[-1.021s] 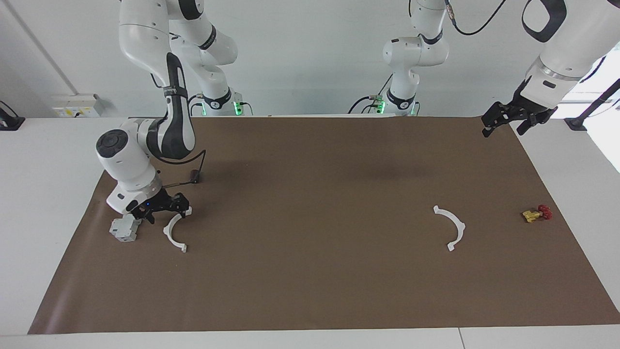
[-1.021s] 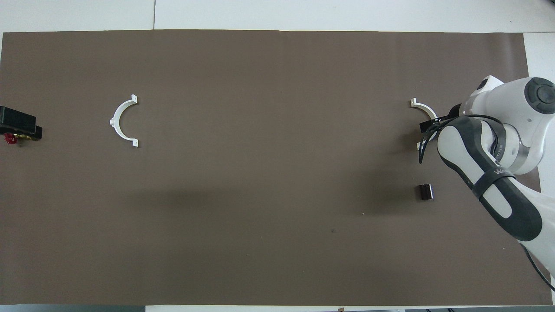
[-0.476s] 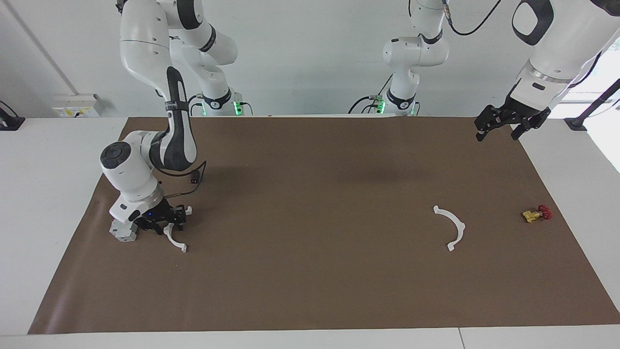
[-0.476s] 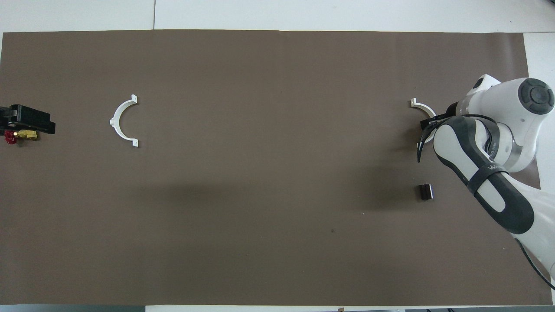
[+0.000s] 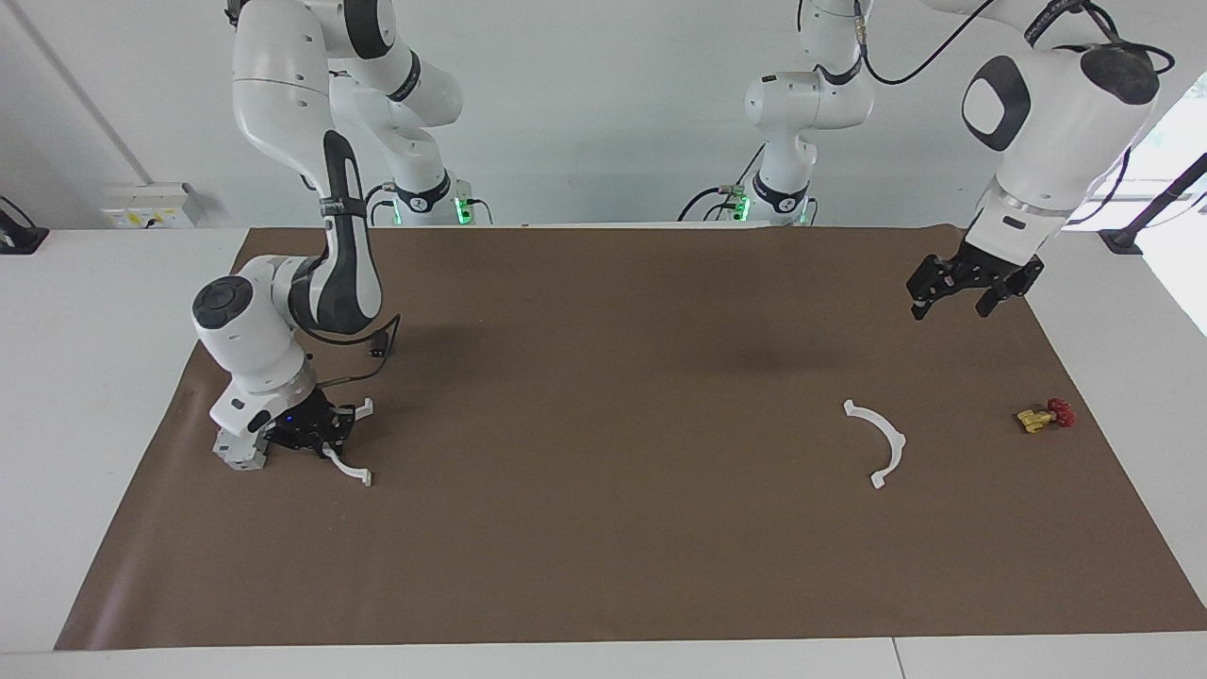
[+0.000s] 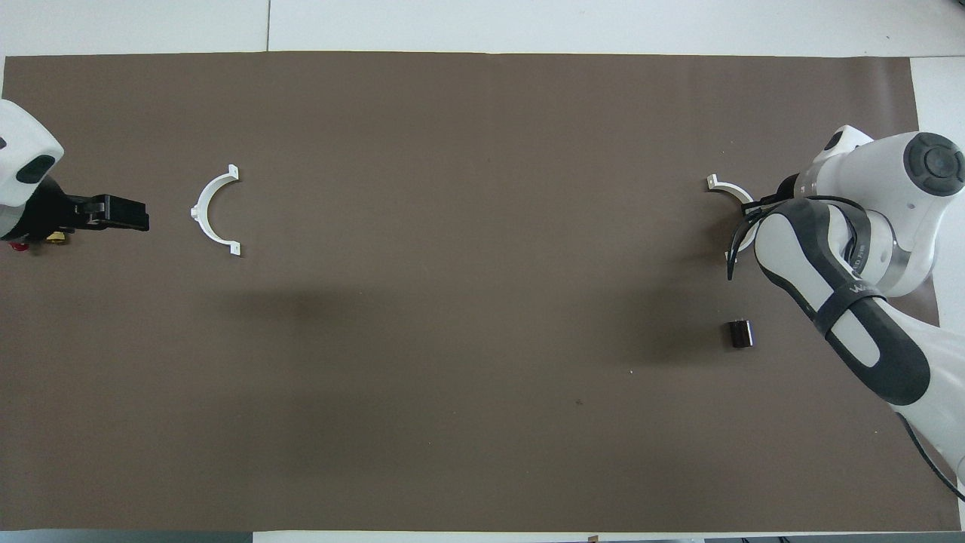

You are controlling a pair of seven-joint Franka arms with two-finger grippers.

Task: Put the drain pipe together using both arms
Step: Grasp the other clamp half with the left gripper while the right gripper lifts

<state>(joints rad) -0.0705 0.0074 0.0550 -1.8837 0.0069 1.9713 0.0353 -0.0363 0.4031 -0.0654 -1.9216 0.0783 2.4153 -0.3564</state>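
The drain pipe lies as two separate white half-rings on the brown mat. One half-ring (image 5: 363, 474) (image 6: 724, 185) is at the right arm's end. My right gripper (image 5: 311, 436) is down on its middle and shut on it, and only the two ends show. The arm hides the grip in the overhead view. The other half-ring (image 5: 882, 443) (image 6: 207, 211) lies free toward the left arm's end. My left gripper (image 5: 957, 294) (image 6: 113, 213) is open and empty in the air, over the mat between that half-ring and the brass valve.
A grey boxy block (image 5: 240, 451) sits right beside my right gripper, toward the mat's edge. A brass valve with a red handle (image 5: 1042, 415) lies near the mat's edge at the left arm's end. A small dark piece (image 6: 740, 333) lies nearer to the robots than the held half-ring.
My right gripper came down and closed on the half-ring, which shifted slightly. My left gripper came down and moved from the mat's edge toward the free half-ring.
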